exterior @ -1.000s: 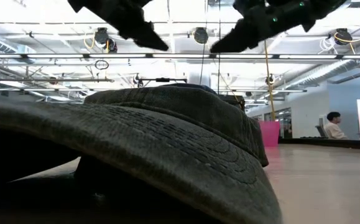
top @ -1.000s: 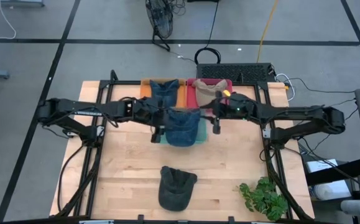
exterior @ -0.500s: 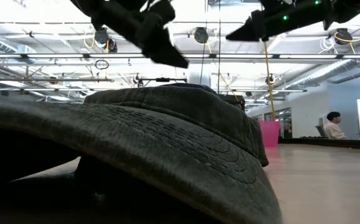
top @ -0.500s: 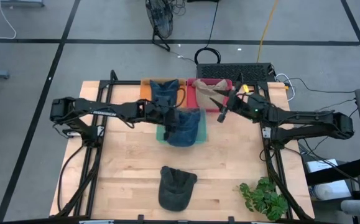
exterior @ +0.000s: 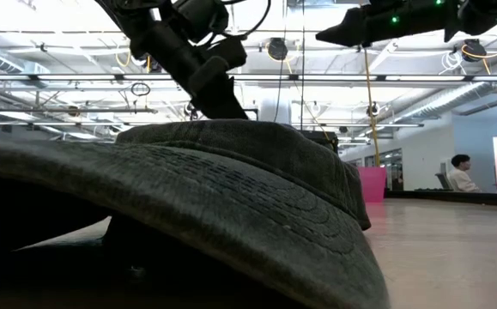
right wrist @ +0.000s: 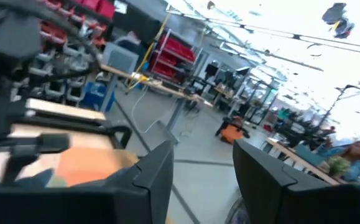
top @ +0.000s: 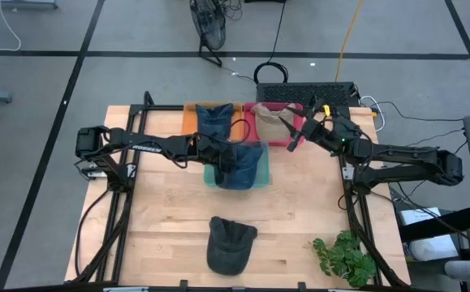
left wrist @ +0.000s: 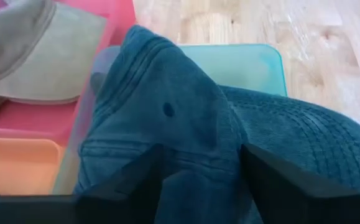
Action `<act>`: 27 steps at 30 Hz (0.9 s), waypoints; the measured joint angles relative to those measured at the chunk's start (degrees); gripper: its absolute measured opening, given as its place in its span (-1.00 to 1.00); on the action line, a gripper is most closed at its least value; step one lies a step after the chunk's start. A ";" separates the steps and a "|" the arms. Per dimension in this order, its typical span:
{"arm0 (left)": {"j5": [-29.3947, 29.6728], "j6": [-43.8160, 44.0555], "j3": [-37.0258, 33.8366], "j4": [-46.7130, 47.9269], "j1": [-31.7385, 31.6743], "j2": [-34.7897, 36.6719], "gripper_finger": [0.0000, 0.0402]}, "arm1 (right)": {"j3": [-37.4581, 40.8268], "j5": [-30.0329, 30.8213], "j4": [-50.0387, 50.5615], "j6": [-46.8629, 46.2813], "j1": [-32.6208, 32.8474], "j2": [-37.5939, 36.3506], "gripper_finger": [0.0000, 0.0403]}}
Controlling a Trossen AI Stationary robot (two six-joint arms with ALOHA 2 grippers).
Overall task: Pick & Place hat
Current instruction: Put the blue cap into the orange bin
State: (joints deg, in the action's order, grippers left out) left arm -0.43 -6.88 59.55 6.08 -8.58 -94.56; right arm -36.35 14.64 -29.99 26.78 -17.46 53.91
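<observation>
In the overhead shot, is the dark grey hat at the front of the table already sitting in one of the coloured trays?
No. The dark grey hat lies on bare wood of the table, well apart from the coloured trays at the far edge.

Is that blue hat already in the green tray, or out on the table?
In: the blue hat lies on the green tray, whose corners show around it.

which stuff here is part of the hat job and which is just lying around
Job: blue hat on teal tray, dark hat, left gripper, right gripper, both open.

Lying about: plant, black textured panel.
</observation>
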 joint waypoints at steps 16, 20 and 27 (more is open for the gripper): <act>3.14 -3.69 -0.11 0.24 0.03 2.28 -0.94 | 0.00 0.08 -1.93 0.94 -3.20 0.34 -0.30; 7.65 -4.61 -0.08 -1.47 0.69 6.08 -0.87 | 0.00 0.06 -1.43 -0.52 -3.20 0.33 -0.30; 19.86 -11.84 -0.07 2.89 2.93 13.92 -0.96 | 2.36 0.05 -2.05 -2.77 -3.09 0.45 -0.30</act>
State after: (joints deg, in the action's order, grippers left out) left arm 19.43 -18.73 59.48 8.97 -5.65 -80.65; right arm -34.00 14.68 -32.04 24.02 -20.56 54.36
